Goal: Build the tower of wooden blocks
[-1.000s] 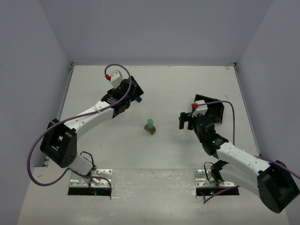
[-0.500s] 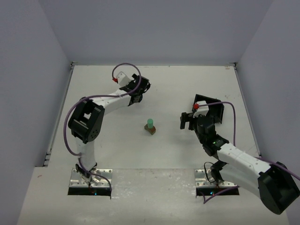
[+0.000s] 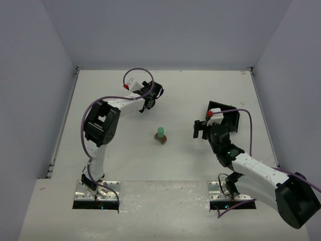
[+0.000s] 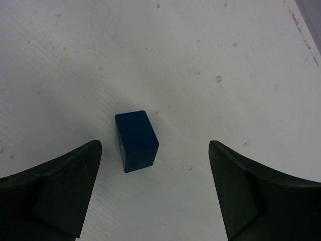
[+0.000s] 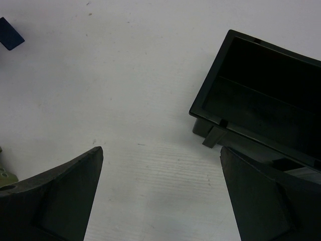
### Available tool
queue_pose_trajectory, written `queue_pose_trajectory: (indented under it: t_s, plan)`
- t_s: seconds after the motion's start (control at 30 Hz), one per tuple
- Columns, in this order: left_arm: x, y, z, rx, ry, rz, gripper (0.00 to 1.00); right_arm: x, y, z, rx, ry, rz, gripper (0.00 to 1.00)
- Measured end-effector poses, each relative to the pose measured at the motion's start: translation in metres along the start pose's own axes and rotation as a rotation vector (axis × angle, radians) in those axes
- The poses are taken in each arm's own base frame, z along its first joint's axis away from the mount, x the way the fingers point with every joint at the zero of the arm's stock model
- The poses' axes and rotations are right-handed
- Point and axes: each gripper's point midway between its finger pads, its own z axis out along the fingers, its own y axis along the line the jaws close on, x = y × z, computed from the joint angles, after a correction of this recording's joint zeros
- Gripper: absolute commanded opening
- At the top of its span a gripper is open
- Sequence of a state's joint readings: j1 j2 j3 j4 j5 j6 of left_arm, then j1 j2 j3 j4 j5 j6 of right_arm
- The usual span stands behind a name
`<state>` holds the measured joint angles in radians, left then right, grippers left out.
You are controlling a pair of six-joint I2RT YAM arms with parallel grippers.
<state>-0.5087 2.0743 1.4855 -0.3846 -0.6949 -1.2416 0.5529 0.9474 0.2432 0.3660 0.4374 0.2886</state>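
Left claw (image 4: 153,146) is spread wide, with the blue block (image 4: 136,140) sitting untouched between its fingers on the worktop (image 4: 225,60). Right claw (image 5: 161,150) is released too, near the black tray (image 5: 261,95). The tower (image 3: 161,135) is mid-worktop, just a mint cylinder on a brown block.

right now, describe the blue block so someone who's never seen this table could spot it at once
On the white table, look beyond and left of the small central stack topped by a mint-green cylinder. There the left tool hangs open over the blue block. It is the only dark blue piece, squared, standing alone rather than stacked.
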Motion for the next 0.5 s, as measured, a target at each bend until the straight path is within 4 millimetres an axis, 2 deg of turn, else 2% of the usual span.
queue_pose_trajectory:
  t_s: [0.27, 0.5]
  plan:
    - [0.018, 0.016, 0.018, -0.054, 0.028, 0.034, 0.66, 0.004, -0.002, 0.001, 0.011, 0.013, -0.006, 0.99]
    - [0.02, 0.012, 0.021, -0.056, 0.03, 0.039, 0.52, 0.005, -0.002, 0.001, 0.014, 0.016, -0.008, 0.99]
